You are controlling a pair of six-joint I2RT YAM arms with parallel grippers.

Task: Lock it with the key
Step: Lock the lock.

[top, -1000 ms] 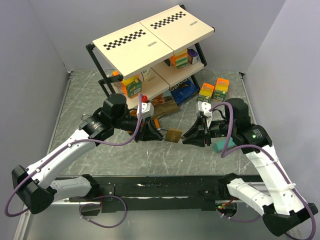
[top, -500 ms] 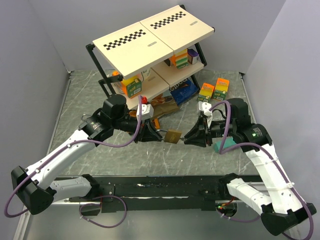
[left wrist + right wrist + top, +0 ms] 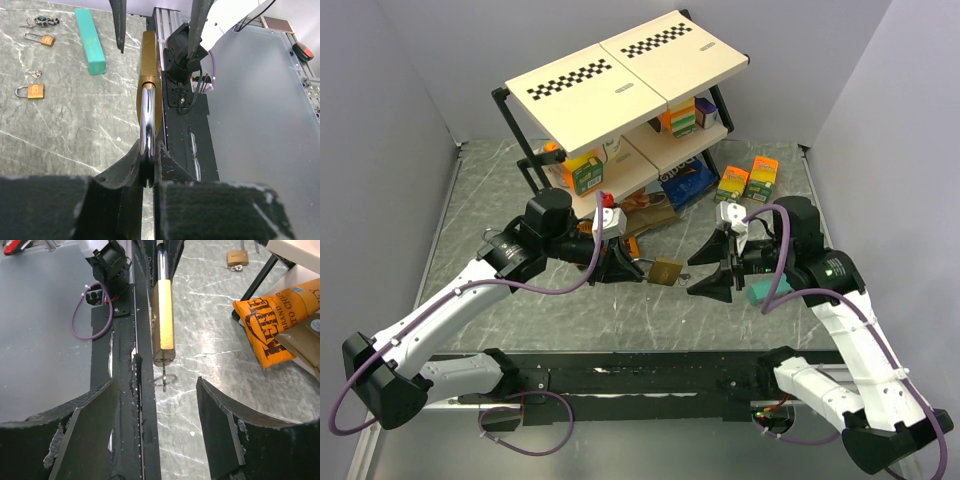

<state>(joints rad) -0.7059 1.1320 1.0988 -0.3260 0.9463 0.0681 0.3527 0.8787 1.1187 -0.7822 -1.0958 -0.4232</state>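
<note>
— above the table (image 3: pixel 470 200), top view: left gripper (image 3: pixel 620 268) is clamped on the padlock (image 3: pixel 666 271), holding it in the air near the middle. right gripper (image 3: pixel 712 270) faces it, jaws spread, holding nothing.
— left wrist view?
— the pads pinch only the shackle (image 3: pixel 148 120), so a twist could swivel the body.
— right wrist view?
— the key (image 3: pixel 163 379) sticks out of the keyhole between open fingers (image 3: pixel 95 415). unheld, it could slip out, or a closing pinch could miss it.
</note>
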